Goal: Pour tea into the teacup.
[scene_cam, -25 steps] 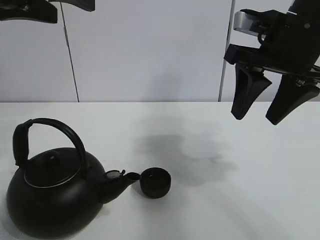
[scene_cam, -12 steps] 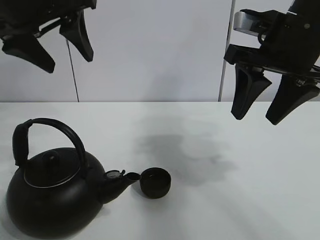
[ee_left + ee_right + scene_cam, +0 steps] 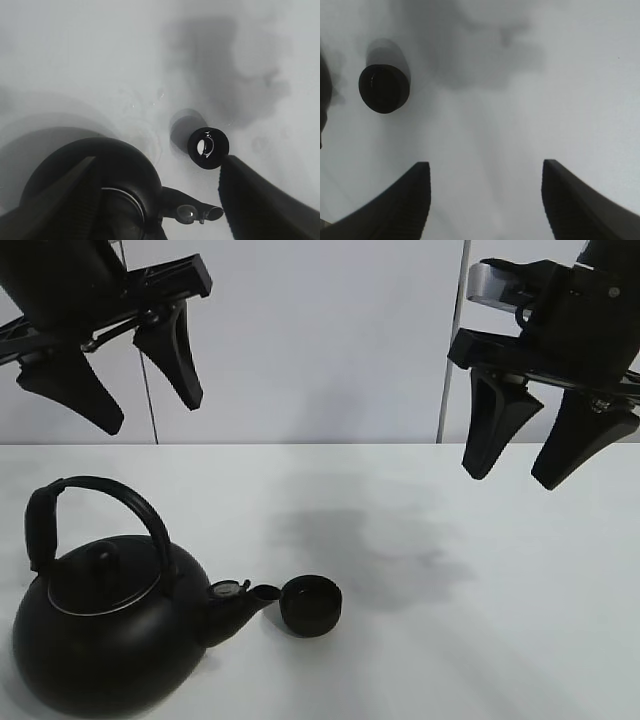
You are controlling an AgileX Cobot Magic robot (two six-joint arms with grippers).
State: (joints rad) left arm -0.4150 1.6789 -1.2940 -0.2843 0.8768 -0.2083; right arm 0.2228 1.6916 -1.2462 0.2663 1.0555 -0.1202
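Both tools, left (image 3: 112, 390) and right (image 3: 520, 455), gaping, empty; teacup (image 3: 310, 605) small, matte black, handleless.

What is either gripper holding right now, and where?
Nothing. The left gripper and right gripper both hang open above the table, clear of the kettle and teacup.

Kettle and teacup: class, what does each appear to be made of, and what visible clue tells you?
Kettle: probably metal with a matte black coating; a thin silvery rim circles its lid. Teacup: matte black, perhaps ceramic or coated metal; its dull surface leaves this open.
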